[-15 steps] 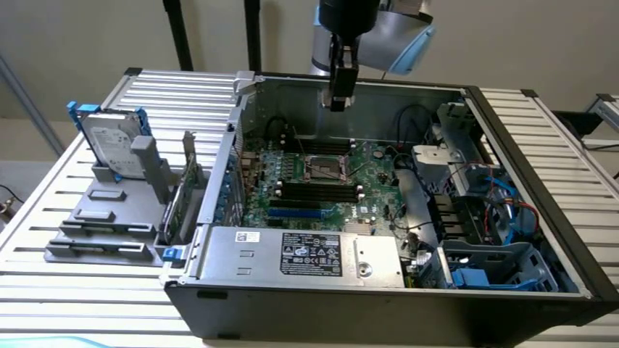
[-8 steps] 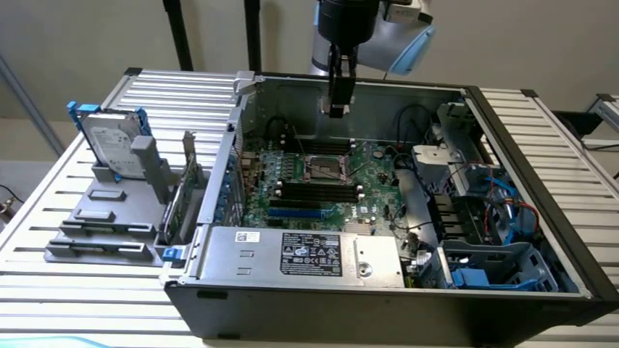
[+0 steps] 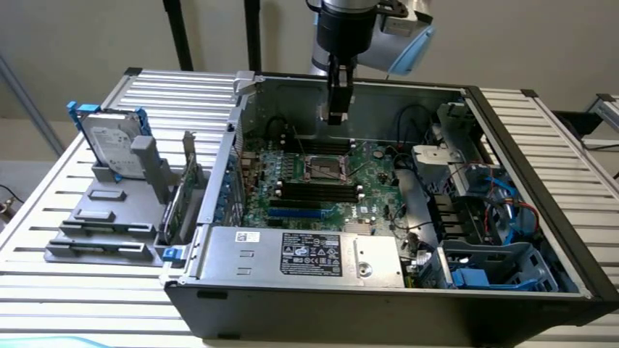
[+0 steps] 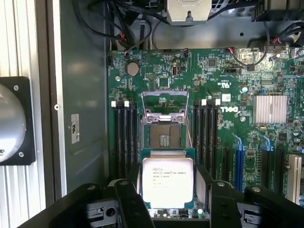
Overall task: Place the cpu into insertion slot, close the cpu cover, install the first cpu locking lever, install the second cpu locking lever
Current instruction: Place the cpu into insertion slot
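Observation:
The cpu (image 4: 167, 182), a flat square chip with a printed silvery top, sits between my gripper's two dark fingers (image 4: 131, 192), and the gripper (image 4: 167, 189) is shut on it. It hangs above the green board, just short of the insertion slot (image 4: 164, 136), whose dark centre lies bare. The cpu cover (image 4: 165, 100), a thin metal frame, stands flipped up on the slot's far side. In the exterior view the gripper (image 3: 335, 116) points straight down inside the computer case, above the insertion slot (image 3: 326, 169).
Long black memory slots (image 4: 124, 137) flank the socket on both sides. A silver heat sink (image 4: 270, 108) and blue card slots (image 4: 239, 166) lie beyond them. The power supply (image 3: 304, 254) fills the case front, and a hard drive (image 3: 114, 143) stands in a rack outside it.

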Controlling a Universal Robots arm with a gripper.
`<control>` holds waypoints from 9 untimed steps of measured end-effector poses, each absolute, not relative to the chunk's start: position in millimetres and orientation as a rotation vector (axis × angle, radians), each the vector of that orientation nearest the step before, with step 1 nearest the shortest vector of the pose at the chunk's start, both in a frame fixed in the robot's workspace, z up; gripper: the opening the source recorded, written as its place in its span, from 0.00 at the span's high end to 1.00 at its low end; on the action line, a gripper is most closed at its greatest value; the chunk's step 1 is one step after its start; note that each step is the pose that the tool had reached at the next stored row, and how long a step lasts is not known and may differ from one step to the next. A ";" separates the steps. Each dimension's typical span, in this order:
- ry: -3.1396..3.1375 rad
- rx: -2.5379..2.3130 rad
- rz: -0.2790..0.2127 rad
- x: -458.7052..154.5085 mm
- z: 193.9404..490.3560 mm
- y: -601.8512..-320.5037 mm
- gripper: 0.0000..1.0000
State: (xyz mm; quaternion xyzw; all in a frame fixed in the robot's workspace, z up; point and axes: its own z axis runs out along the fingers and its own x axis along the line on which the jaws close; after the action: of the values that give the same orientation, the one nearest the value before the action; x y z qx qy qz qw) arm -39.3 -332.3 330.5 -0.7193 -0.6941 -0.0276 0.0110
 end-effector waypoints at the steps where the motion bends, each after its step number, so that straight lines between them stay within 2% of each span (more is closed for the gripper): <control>1: -2.165 -2.245 -0.086 -39.3 328.8 -332.2 0.45; 9: -2.163 -2.246 -0.086 -40.3 314.1 -330.8 0.45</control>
State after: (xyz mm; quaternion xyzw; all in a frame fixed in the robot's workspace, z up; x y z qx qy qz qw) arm -40.3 -330.8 314.1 -0.7200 -0.6934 -0.0277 0.0110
